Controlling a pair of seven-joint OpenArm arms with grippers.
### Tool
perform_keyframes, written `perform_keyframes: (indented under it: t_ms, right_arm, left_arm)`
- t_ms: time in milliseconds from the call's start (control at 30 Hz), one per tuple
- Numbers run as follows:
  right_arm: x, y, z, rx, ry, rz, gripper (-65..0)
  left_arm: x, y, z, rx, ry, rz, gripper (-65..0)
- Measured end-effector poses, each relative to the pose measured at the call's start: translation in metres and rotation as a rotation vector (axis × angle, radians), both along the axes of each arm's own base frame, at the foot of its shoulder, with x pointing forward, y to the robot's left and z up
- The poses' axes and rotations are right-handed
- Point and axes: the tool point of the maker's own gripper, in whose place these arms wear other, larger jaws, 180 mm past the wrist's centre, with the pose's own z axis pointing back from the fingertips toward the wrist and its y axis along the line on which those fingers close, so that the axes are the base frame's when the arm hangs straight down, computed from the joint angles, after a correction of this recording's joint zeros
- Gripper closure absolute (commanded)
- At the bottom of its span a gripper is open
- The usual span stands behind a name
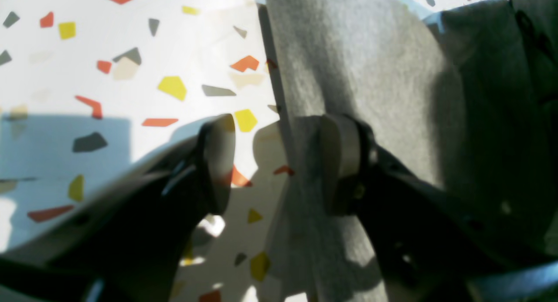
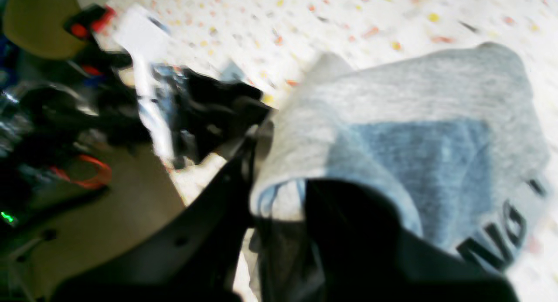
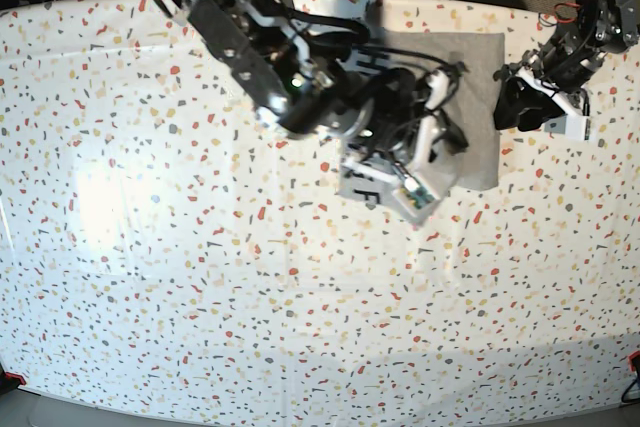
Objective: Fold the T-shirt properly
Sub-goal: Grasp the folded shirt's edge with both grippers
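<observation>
Lettering in black capitals, "NG" legible, crosses the grey T-shirt pinched by the right gripper; left gripper gapes at its edge.

The right end effector is clamping a fold of the T-shirt, its arm reaching over the garment's middle. The left end effector is standing agape, straddling the T-shirt's edge.

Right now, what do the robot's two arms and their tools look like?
Both arms are black, with bare metal parts and exposed cables. The left tool has two black fingers with rounded dark pads. The right tool is black too; its wrist carries white parts and a small green board.
</observation>
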Motion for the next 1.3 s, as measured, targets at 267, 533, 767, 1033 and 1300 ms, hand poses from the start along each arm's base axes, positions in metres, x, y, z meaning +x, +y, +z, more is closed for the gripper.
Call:
perform_keyframes:
  t_ms: [267,533,767,1033,1300]
  right_arm:
    - [-0.015,0.047,-0.016,-0.035,0.034,0.114,0.0]
    - [-0.015,0.047,-0.028,-0.06,0.06,0.11,0.0]
    - [-0.021,0.057,-0.018,0.004,0.056,0.128,-26.1]
    - [-0.062,0.084,0.004,0.089,0.019,0.358,-28.0]
    - [-0.035,0.072,0.007,-0.011,-0.021,0.358,-28.0]
  left_arm:
    - [0.0,0.001,0.0,0.002,-0.001,0.0,-30.7]
    - [0.0,0.037,0.009,0.099,0.0,-0.048,-30.7]
    - [0.017,0.088,0.054,0.076,-0.048,-0.013,-30.7]
    - [0.021,0.108,0.066,0.124,-0.049,-0.017,-30.7]
    - [0.025,0.113,0.086,0.022,-0.067,0.027,-30.7]
